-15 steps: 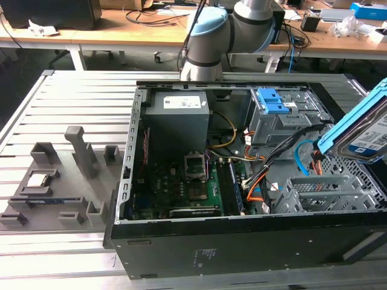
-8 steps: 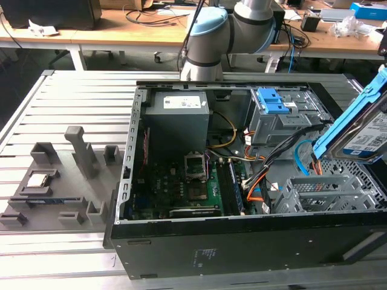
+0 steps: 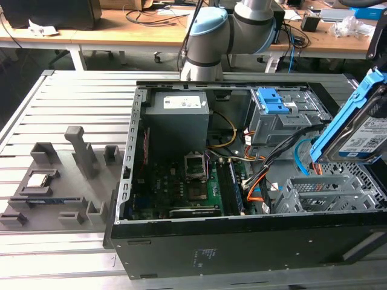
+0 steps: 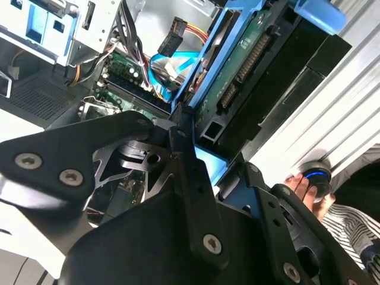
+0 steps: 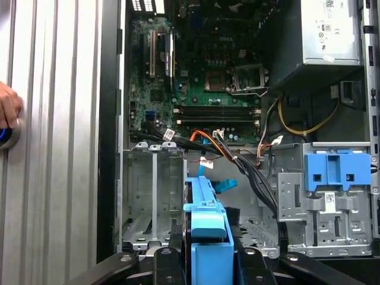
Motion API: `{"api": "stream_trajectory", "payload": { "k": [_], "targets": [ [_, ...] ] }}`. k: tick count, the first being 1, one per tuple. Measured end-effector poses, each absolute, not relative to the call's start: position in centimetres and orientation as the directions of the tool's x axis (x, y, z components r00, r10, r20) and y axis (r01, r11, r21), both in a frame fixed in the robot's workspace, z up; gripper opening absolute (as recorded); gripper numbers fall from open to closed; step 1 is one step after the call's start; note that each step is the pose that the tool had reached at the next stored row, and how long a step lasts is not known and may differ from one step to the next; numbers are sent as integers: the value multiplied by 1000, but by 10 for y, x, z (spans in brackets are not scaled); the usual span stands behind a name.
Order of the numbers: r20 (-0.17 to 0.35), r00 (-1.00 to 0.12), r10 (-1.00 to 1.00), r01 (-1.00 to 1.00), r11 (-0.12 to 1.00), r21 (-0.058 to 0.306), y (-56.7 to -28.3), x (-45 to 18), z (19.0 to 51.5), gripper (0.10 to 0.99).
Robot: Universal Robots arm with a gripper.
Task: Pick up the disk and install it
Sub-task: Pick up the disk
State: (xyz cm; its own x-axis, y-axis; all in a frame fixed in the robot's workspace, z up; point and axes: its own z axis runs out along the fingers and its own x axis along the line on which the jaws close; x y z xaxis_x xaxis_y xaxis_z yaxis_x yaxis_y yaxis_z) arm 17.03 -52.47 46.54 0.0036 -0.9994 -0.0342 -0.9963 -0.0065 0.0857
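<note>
The disk point(image 3: 361, 138) is a silver drive with a white-and-blue label and a bright blue frame. It hangs tilted at the exterior view's right, above the open computer case point(image 3: 242, 241). My gripper point(image 5: 208, 249) is shut on it, one dark finger on each side of the blue frame. In the first wrist view the disk point(image 5: 205, 222) sits edge-on just beside the empty grey drive bay point(image 5: 151, 196). The second wrist view shows the disk's green circuit-board underside point(image 4: 243, 65) beyond my gripper point(image 4: 211, 157).
Inside the case lie the motherboard point(image 5: 208, 65), the power supply point(image 3: 178, 118), loose cables point(image 5: 237, 160) and a blue-fronted drive cage point(image 3: 275, 112). A grey fixture point(image 3: 54, 181) holding a small chip stands at the exterior view's left. A person's hand point(image 5: 6, 110) rests on a button beside the case.
</note>
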Motion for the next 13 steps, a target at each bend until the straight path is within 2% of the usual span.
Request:
{"api": "stream_trajectory", "payload": {
  "k": [13],
  "targets": [
    [-34,4,-999,-996,-7,86,-525,169,465,369]
  ]
}}
